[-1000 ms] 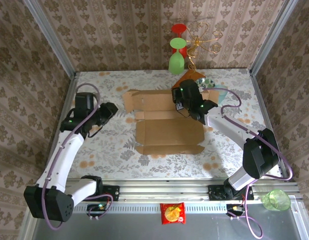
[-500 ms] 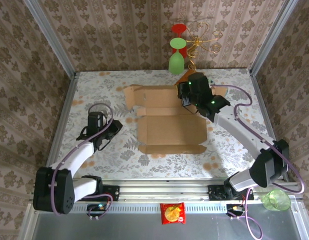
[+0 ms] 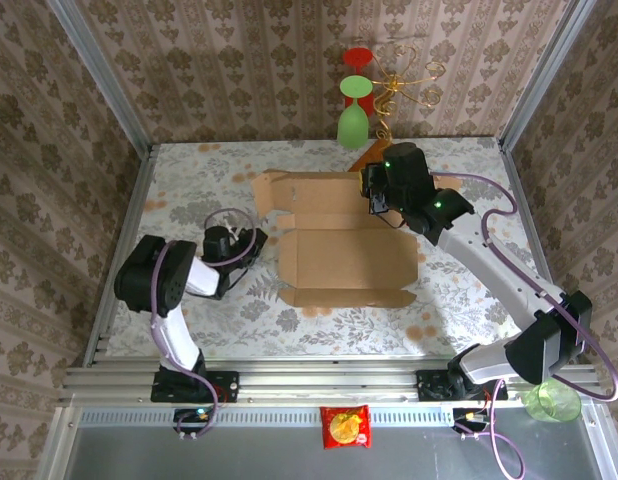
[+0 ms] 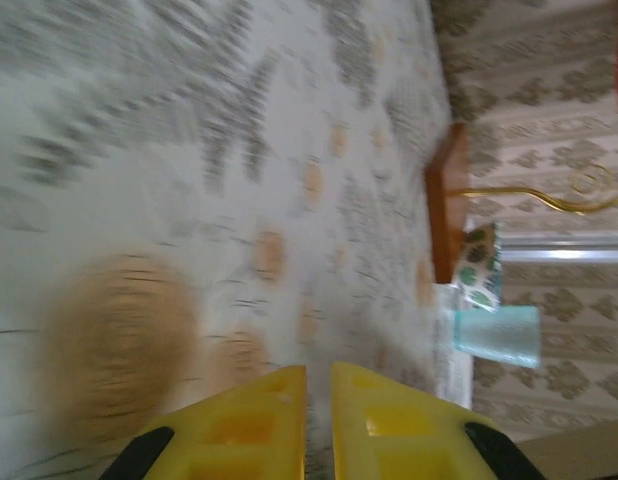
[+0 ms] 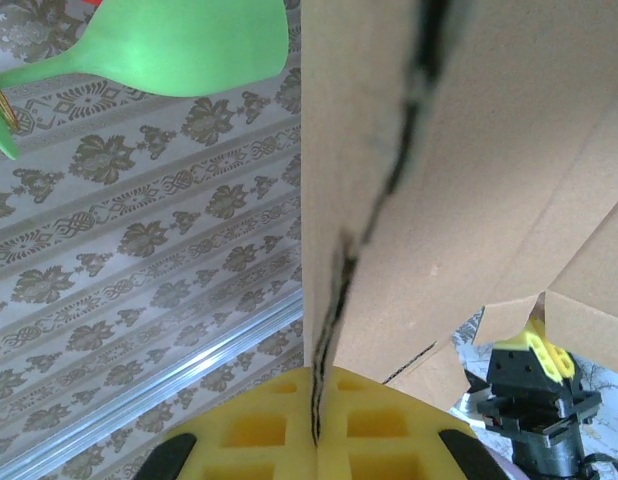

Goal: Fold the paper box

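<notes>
The paper box (image 3: 339, 245) is a brown cardboard sheet held up at its back right over the middle of the table, flaps spread to the back left. My right gripper (image 3: 374, 200) is shut on its back right flap; in the right wrist view the cardboard edge (image 5: 334, 200) runs straight down into the closed yellow jaws (image 5: 314, 375). My left gripper (image 3: 255, 246) lies low on the table just left of the box and apart from it. Its yellow fingers (image 4: 259, 415) stand almost together with nothing between them (image 4: 318, 368).
A wooden slab (image 3: 374, 155) with a gold wire stand (image 3: 394, 85) holding a red and a green glass (image 3: 353, 125) stands behind the box. A teal cup (image 4: 497, 335) sits beside the slab (image 4: 447, 215). A snack packet (image 3: 344, 425) and a green cup (image 3: 552, 400) lie near the front rail.
The left arm has folded in and its gripper has slid right, towards the box's left edge. The right gripper has moved back and right, holding the flap and shifting the box slightly.
</notes>
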